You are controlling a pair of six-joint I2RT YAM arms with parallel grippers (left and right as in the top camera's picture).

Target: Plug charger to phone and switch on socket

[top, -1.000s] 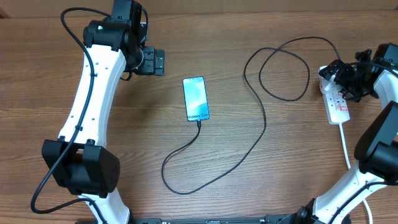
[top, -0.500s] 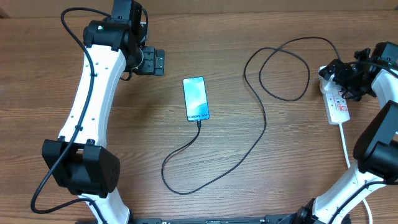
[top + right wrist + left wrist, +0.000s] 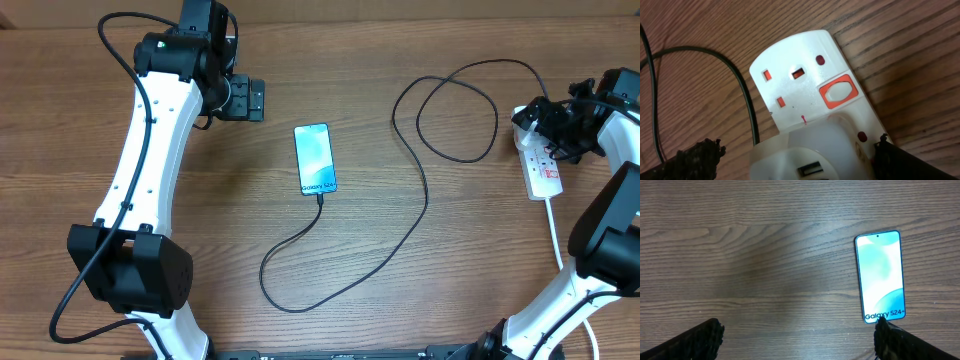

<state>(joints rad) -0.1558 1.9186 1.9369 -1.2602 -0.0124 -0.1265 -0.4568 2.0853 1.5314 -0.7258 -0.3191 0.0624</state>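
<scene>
Charger [image 3: 425, 205] appears seated in phone's [image 3: 314, 158] near end, so right gripper [image 3: 548, 125], jaws spread, hovers at socket [image 3: 545, 172] to switch it on; left gripper [image 3: 250, 98] idles released, clear.

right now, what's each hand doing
Left hand: open, holding nothing.
Right hand: open, one finger on either side of the power strip, not clamped on it.

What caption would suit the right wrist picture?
Open right gripper above the white socket, black charger cable curving beside it.
</scene>
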